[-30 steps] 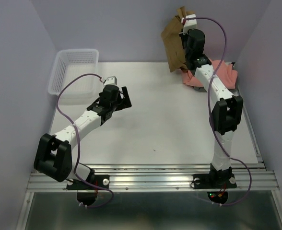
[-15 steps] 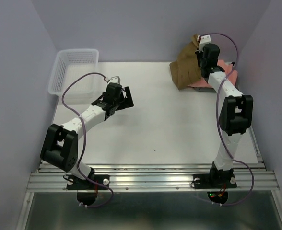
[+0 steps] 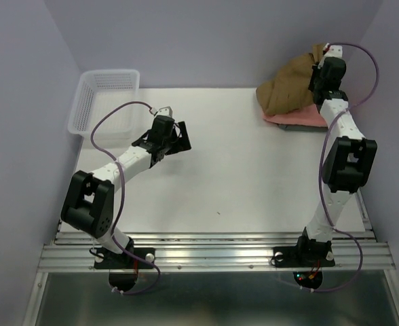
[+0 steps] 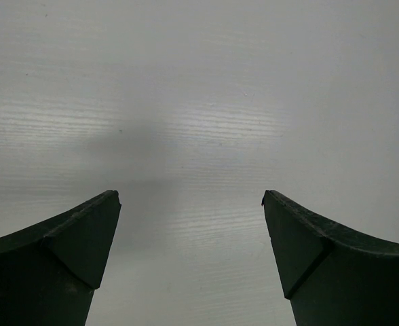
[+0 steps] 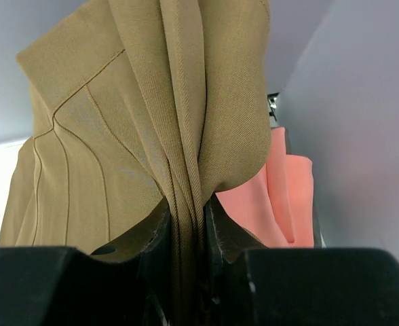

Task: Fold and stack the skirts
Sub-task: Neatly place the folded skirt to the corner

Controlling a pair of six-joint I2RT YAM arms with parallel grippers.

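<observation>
Two arms stood at the near edge of the white table (image 3: 240, 170). Right gripper (image 5: 184, 212) was raised at the far right corner, close to the wall, and its fingers (image 5: 221, 234) were pressed in on a bunched fold of the olive-brown skirt (image 3: 288, 92). That skirt hung from the grip and draped down to the left, with its lower part resting on the pink skirt (image 3: 301, 118). The pink skirt lay flat on the table by the right wall, and a thin dark grey edge, apparently the grey skirt (image 3: 293, 127), showed just under it. Left gripper (image 4: 190, 197) hovered over bare table left of centre, its fingers (image 4: 70, 238) spread wide and holding nothing, well apart from the skirts. A white mesh basket (image 3: 84, 102) sat at the far left corner.
</observation>
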